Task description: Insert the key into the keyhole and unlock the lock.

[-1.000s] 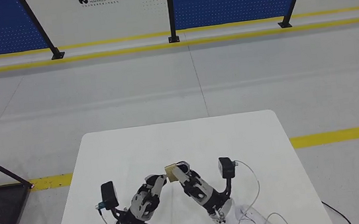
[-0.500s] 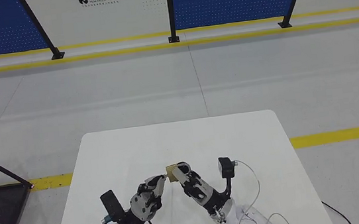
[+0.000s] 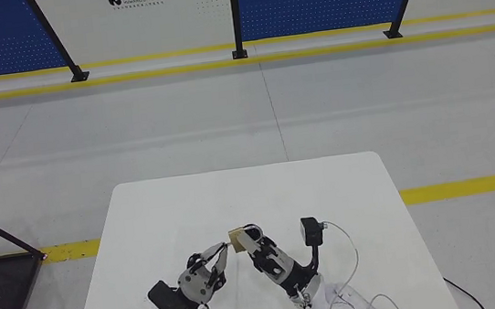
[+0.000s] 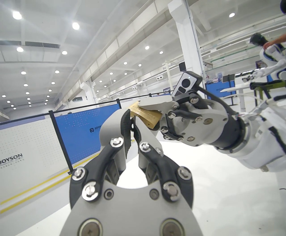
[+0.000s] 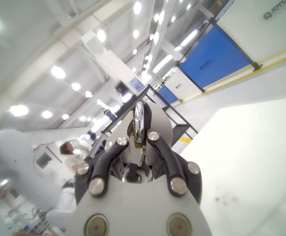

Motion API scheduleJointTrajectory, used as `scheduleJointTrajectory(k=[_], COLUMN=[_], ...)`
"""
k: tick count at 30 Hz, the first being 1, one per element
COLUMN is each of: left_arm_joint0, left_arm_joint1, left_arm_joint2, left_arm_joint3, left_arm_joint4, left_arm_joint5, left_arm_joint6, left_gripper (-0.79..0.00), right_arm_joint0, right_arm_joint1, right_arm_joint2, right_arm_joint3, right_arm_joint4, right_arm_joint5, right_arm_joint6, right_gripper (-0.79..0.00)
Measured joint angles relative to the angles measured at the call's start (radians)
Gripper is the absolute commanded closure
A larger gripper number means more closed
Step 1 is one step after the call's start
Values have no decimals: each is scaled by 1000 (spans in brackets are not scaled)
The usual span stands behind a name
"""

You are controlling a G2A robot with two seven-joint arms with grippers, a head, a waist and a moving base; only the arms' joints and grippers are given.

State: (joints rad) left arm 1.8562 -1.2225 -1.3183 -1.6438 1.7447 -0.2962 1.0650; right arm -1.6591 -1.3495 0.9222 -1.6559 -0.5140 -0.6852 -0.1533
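The right gripper [image 5: 140, 118] has its fingers [image 5: 162, 121] clamped on the brass lock [image 4: 146, 117], with the chrome shackle toward the palm. It holds the lock above the counter [image 3: 325, 192], well in from the near edge and about midway along it. The left gripper [image 4: 130, 125] sits just beside the lock body, its fingers pressed almost together. Whether the key lies between them cannot be told. The lock looks solid, weighty and smooth, so a firm hold across its flat faces suits it. A key would be thin and stiff, best pinched by its bow.
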Motion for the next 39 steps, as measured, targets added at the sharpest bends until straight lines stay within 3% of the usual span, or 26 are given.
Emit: scheduleJointTrajectory(k=[19,20,21,22,27,31,34,39], left_arm_joint0=[-21,-21,-22,-21,-13,10,58,170], left_arm_joint1=[20,21,21,22,23,28,37,68], left_arm_joint2=[4,5,6,7,19,12,-10,-118], left_arm_joint3=[14,14,14,13,1,-24,-59,-127], left_arm_joint4=[123,113,106,98,26,-96,-247,-534], left_arm_joint5=[117,115,113,111,70,-55,-221,-564], left_arm_joint6=[53,58,61,62,72,64,16,-186], left_gripper=[0,-135,-409,-785,-785,-785,-785,-785], right_arm_joint0=[-2,-2,-2,-2,-2,1,11,53], right_arm_joint1=[5,5,6,6,7,9,11,9], right_arm_joint2=[2,2,2,2,6,19,27,1], right_arm_joint3=[-7,-7,-8,-8,-8,1,22,69], right_arm_joint4=[7,7,8,8,11,19,27,23], right_arm_joint5=[-1,-1,-1,0,1,12,56,181], right_arm_joint6=[4,5,5,5,2,-4,39,167], right_gripper=[0,0,0,0,0,0,0,0])
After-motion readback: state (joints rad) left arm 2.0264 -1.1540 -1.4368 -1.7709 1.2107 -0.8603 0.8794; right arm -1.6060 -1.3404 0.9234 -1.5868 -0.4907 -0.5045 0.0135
